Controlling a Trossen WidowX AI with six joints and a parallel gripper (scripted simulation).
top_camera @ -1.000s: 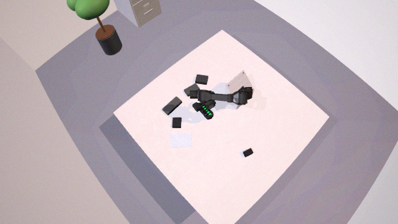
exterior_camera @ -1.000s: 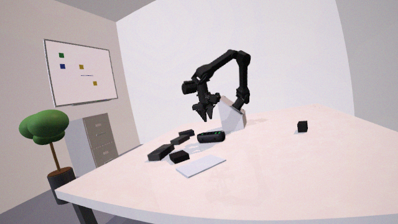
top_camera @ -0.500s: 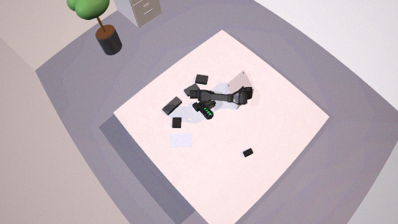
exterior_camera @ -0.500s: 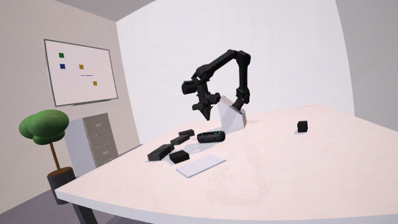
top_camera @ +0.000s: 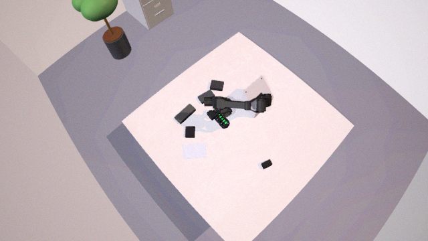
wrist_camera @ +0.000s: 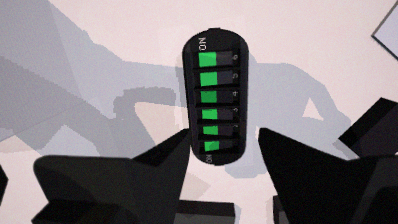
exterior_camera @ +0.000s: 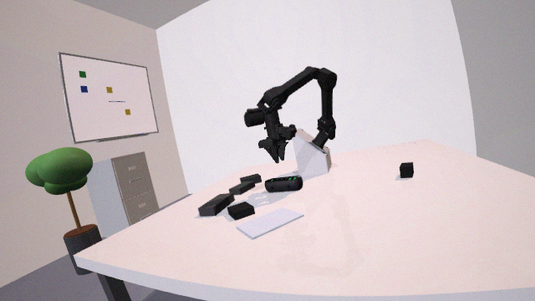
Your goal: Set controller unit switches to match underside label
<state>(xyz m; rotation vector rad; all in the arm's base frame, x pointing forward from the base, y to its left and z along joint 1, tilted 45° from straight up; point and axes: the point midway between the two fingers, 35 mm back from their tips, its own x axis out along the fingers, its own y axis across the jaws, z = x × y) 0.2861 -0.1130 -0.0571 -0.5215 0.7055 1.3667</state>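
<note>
The dark grey controller unit [top_camera: 223, 120] [exterior_camera: 284, 184] [wrist_camera: 220, 40] sits on its base on the bench, switches up. In the wrist view its six rockers run in a column, number 6 at the far end, with green ends on the left and dark ends on the right. The green of switch 4 looks darker than that of 5 and 6; I cannot tell surely which ends are pressed. The label underneath is hidden. My gripper [exterior_camera: 279, 160] [wrist_camera: 224, 134] is partly open and empty, above the unit, fingertips apart on either side of its near end in the wrist view.
Several dark modules lie beyond the unit, among them a long one [top_camera: 185, 114] [exterior_camera: 216, 204] and a squarish one [top_camera: 190, 132] [exterior_camera: 241, 210]. A pale flat panel [top_camera: 194, 150] [exterior_camera: 270, 222] lies near them. A small black block [top_camera: 266, 164] [exterior_camera: 406, 170] stands apart.
</note>
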